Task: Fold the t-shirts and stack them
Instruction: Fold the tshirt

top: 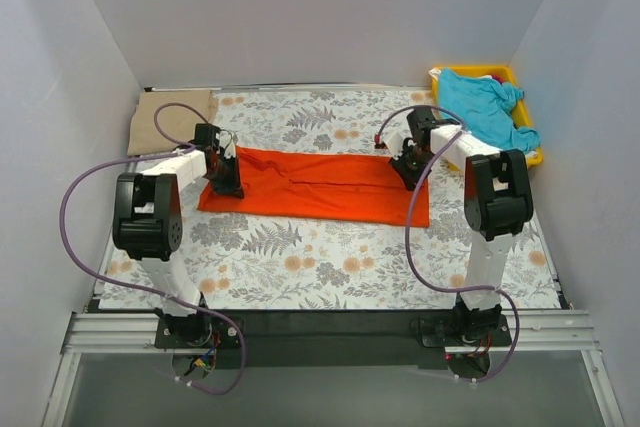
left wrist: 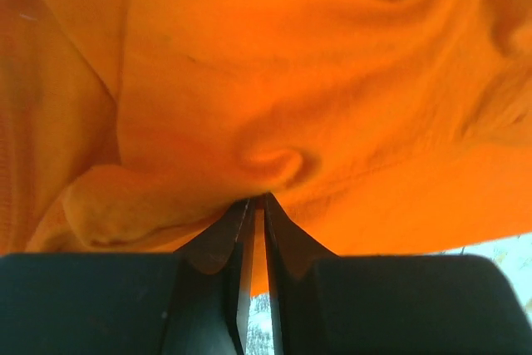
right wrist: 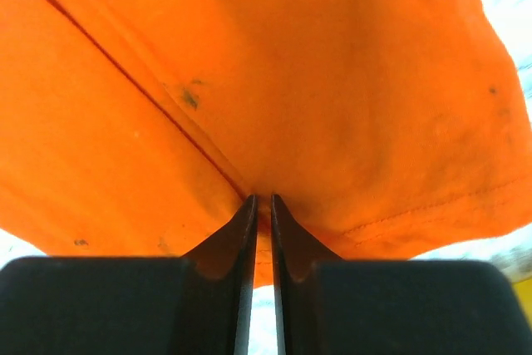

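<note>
Orange-red t-shirt (top: 320, 187), part-folded into a long band on the fern-print cloth (top: 330, 267), lying to the left of the yellow tray (top: 505, 71) and nearer the arm bases than the tray is. The band's long axis runs towards and away from the tray, along the line of the two arms.

The right gripper (right wrist: 262, 199) is shut just over the band's short end on the tray side. Its jaws are closed to a thin slit, with no cloth caught between the tips beside a stitched seam. The left gripper (left wrist: 258, 201) is shut just over the opposite short end, the one farthest from the tray, its jaws likewise nearly together above a bunched fold of cloth. Each arm is thus over its own end, and the cloth spans the gap between them.

The next fold probably turns on this axis, bringing one short end over towards the other.

The turquoise t-shirt (top: 485, 102) lies heaped in the tray. The tan t-shirt (top: 170, 117) lies far from the tray, beyond the left end.
</note>
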### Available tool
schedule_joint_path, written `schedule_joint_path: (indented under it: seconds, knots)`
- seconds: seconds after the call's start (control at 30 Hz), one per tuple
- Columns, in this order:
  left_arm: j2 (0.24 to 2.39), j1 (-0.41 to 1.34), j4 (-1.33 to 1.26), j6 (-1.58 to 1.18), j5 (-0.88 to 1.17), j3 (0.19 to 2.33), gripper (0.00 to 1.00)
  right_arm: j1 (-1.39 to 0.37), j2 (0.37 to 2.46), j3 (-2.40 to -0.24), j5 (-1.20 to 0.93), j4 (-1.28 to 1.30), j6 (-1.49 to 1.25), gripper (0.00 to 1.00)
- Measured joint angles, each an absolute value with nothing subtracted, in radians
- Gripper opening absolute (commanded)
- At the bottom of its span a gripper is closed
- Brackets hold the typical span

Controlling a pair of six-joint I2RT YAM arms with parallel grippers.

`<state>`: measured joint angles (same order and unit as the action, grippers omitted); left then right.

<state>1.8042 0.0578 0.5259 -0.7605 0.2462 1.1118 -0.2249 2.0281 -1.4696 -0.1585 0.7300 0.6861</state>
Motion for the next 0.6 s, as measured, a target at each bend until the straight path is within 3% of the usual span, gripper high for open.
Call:
schedule_joint_path:
  seconds: [0.17, 0.37, 0.6]
  knots:
    - [1.911, 0.059, 0.538, -0.766, 0.251, 1.239, 0.11, -0.231, 1.942, -1.339, -0.16, 0.699, 0.697, 0.15]
    - [2.163, 0.091, 0.54, -0.727, 0.246, 1.599, 0.16, -0.274, 1.819, -1.172, -0.192, 0.685, 0.697, 0.15]
    - [2.474, 0.117, 0.569, -0.68, 0.304, 2.097, 0.26, -0.572, 1.766, -1.084, -0.421, 0.789, 0.646, 0.19]
